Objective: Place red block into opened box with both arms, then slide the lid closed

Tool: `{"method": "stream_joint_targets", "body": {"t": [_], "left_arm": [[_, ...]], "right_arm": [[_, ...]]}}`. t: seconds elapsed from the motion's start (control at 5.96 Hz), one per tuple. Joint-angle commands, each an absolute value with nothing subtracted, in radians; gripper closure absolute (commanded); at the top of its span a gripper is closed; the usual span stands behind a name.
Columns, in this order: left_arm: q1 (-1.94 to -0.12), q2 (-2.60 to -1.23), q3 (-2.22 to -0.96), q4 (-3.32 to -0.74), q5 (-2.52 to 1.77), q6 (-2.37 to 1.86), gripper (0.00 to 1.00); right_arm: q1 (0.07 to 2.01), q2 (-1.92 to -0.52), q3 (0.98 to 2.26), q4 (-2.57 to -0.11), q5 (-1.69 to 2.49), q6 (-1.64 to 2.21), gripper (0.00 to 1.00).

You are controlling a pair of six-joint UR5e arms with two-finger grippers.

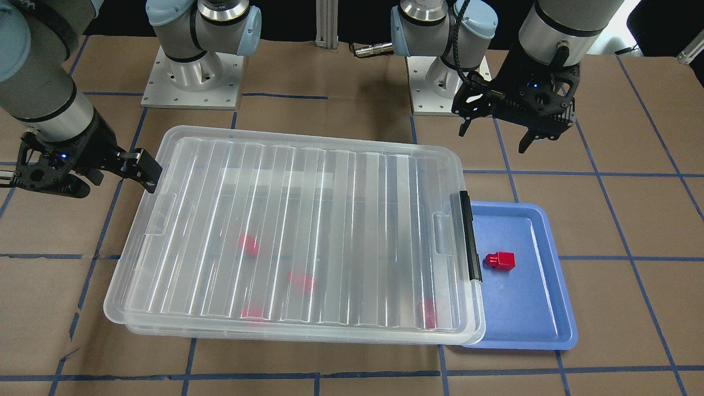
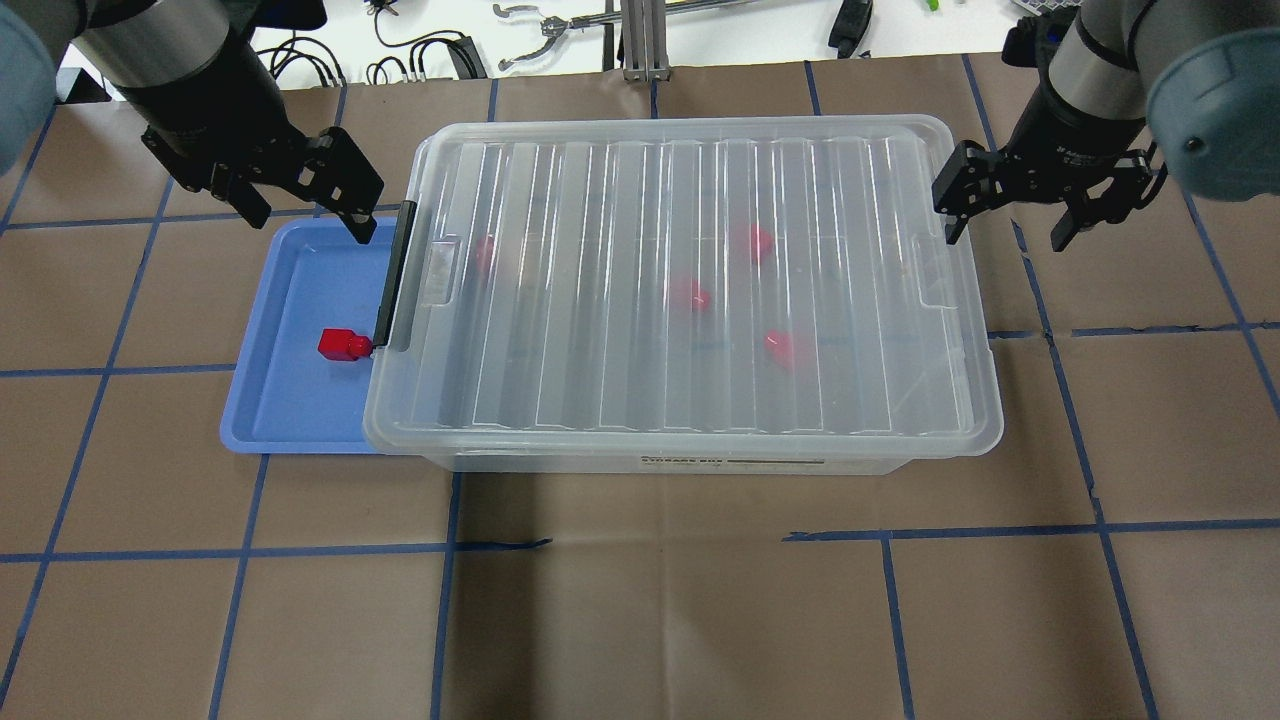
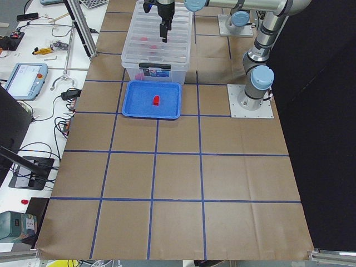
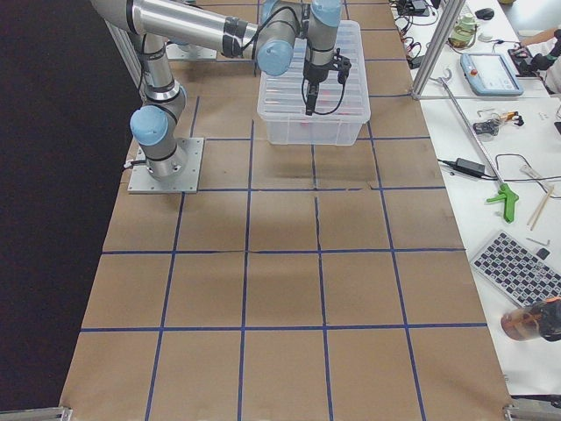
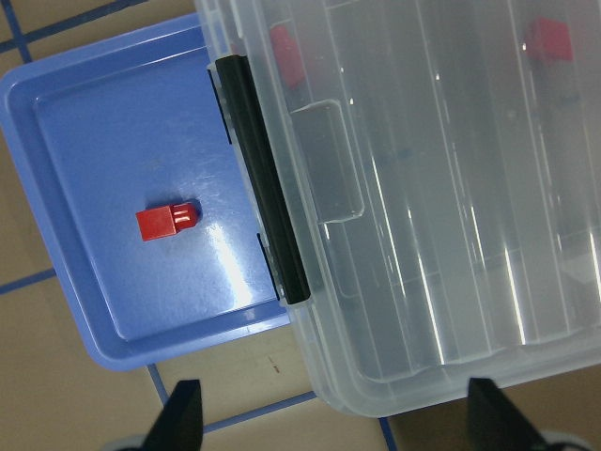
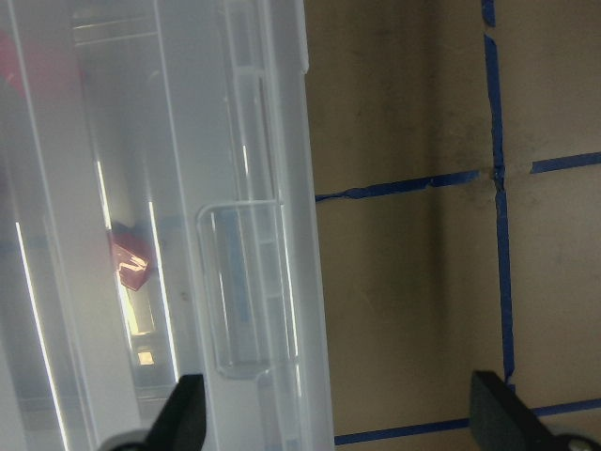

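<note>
The ribbed clear lid (image 1: 308, 231) (image 2: 700, 280) lies over the box (image 2: 700, 462), covering it; the black latch bar (image 1: 466, 236) (image 2: 395, 275) is at the end by the blue tray. Several red blocks (image 2: 690, 295) (image 5: 549, 39) (image 6: 127, 263) show blurred through the lid. One red block (image 1: 499, 260) (image 2: 343, 345) (image 5: 167, 222) lies alone in the blue tray (image 1: 528, 308) (image 2: 290, 400). My left gripper (image 1: 492, 137) (image 2: 308, 228) (image 5: 338, 418) hangs open and empty above the tray's far corner. At the box's other short end my right gripper (image 1: 115, 187) (image 2: 1005, 238) (image 6: 340, 418) is open and empty.
The box's short end overlaps the tray's edge. Brown paper with blue tape lines (image 2: 640, 545) covers the table. Both arm bases (image 1: 192, 71) stand behind the box. A bench with tools and cables (image 4: 491, 132) runs along the table's long side opposite the arm bases.
</note>
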State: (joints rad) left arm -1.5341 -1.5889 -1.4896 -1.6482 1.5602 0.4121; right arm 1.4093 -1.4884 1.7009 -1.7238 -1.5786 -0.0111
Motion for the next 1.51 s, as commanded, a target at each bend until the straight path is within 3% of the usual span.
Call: {"method": "stream_joint_targets", "body": {"t": [0.0,0.67,1.34], "left_arm": [[-1.534,-1.588,-1.521,-1.640,1.562,0.689,0.02],[-1.545,-1.516,-1.742,-1.385,1.595,0.897,0.02],[-1.487,-1.537,-1.750,-1.353,1.588,1.176,0.02]], "right_arm": [[1.388,-1.488,1.761,-1.738,-1.591,-0.014,0.00],[1.382,-1.486,1.819,-1.792,-1.591,-0.027,0.00],[1.319,-1.477,1.819,-1.819,-1.606,-0.214,0.00]]}}
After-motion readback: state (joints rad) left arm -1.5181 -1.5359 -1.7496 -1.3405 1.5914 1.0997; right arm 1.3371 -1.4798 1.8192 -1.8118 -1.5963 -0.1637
